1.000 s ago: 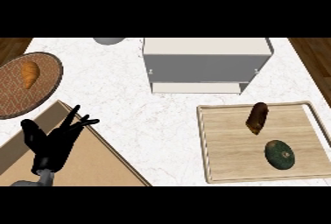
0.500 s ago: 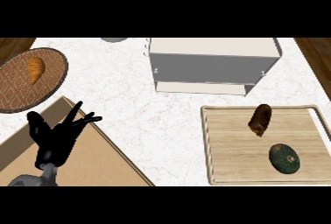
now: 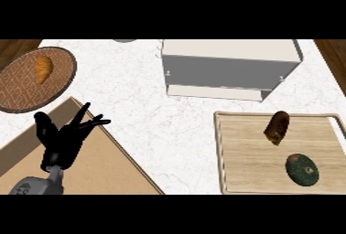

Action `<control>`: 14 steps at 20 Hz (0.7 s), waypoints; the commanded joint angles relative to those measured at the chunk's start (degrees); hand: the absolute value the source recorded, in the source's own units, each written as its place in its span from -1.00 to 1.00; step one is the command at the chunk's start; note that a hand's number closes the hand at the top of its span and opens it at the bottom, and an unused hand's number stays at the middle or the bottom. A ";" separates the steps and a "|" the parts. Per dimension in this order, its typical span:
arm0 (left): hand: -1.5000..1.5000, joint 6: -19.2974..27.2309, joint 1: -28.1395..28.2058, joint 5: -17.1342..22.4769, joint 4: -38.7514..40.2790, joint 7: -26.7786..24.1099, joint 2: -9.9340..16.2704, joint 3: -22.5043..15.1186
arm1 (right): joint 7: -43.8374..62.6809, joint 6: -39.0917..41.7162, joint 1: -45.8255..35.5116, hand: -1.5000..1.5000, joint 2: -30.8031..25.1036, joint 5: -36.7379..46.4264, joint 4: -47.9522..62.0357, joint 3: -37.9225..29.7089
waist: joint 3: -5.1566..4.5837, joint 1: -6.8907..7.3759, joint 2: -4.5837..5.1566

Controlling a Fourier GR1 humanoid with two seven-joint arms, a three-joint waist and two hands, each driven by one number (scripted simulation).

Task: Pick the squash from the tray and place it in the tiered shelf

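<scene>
Not yet reaching: left hand (image 3: 64, 144) spread open, holding nothing, far left of tray (image 3: 236, 137); next, grasp squash (image 3: 301, 169) there.

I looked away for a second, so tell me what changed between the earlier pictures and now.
The whole view drifted: the round mat with the croissant has come further into sight at the left, and the tiered shelf and tray sit further right and lower. The left hand remains open over the tan board, holding nothing. The squash and the brown pastry lie on the tray as before.
</scene>
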 commanded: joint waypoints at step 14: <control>0.00 1.56 2.43 -4.79 1.73 1.32 -2.30 -0.10 | 26.37 1.80 -18.97 -1.00 3.57 21.62 7.89 21.92 | -0.19 -0.42 0.08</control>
